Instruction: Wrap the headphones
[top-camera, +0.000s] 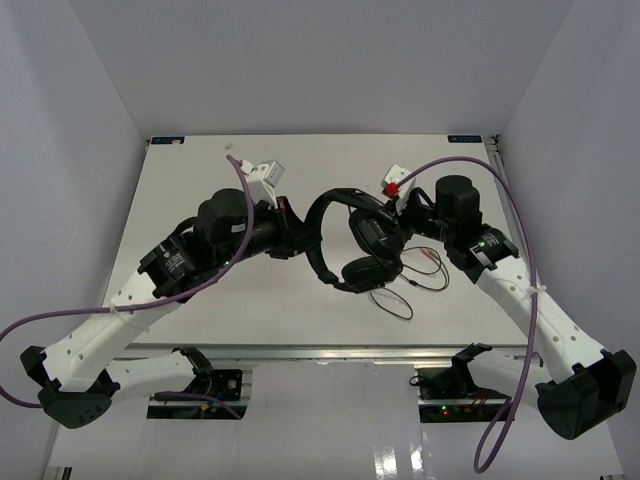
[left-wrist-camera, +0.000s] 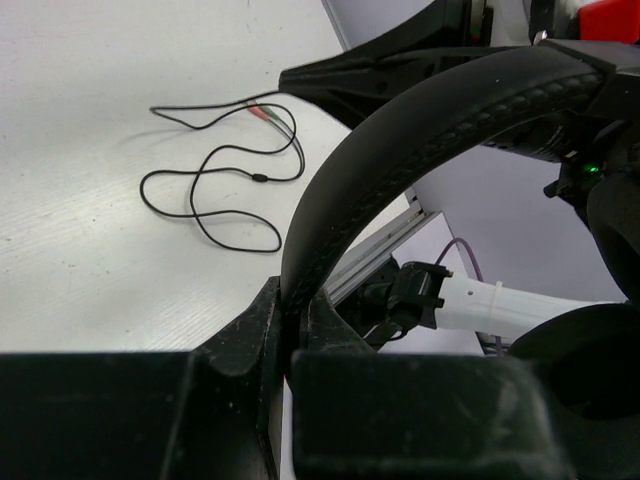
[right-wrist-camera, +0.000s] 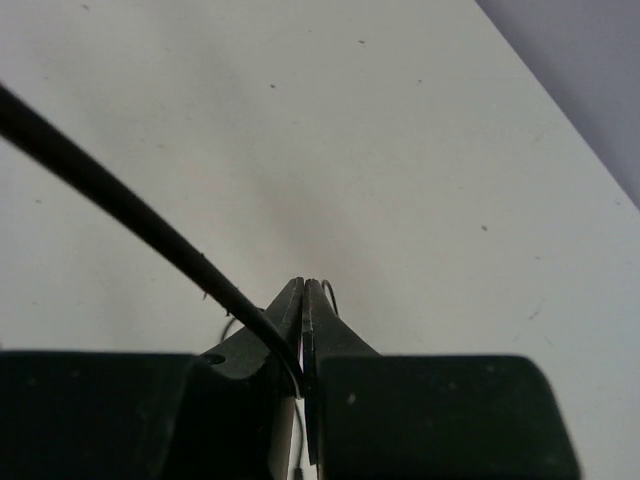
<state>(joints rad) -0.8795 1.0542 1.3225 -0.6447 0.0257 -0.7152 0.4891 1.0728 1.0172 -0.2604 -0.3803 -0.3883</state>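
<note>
While both arms reach in over the middle of the counter (top-camera: 300, 320), the headphones (top-camera: 355, 245) sit between them, just right of centre. The left gripper (left-wrist-camera: 293, 295) comes in from the left, jaws clamped on the headband (left-wrist-camera: 400, 170). The left wrist view shows the band wedged in the slot between the two fingers, then arching up and to the right. In the top view the band stands as an open arch on the left. The two earcups (top-camera: 366, 272) are bunched on the right, one above the other. I cannot tell whether the lower cup touches the counter or hangs just over it.

The right gripper (right-wrist-camera: 305, 290) comes in from the right, close behind the upper cup. Its jaws are pressed together, pinching the thin black cord (right-wrist-camera: 100, 190). The right wrist view shows the cord running from upper left straight down into the closed tips, taut.

The rest of the cord lies loose on the counter in a few open loops, near the cups on the front-right side. The pinkish plugs (left-wrist-camera: 268, 112) lie flat at the far end of those loops, apart from the headset. No turns of cord are on the headband. A purple cable (top-camera: 520, 230) loops over the right arm, and another trails off the left arm.
</note>
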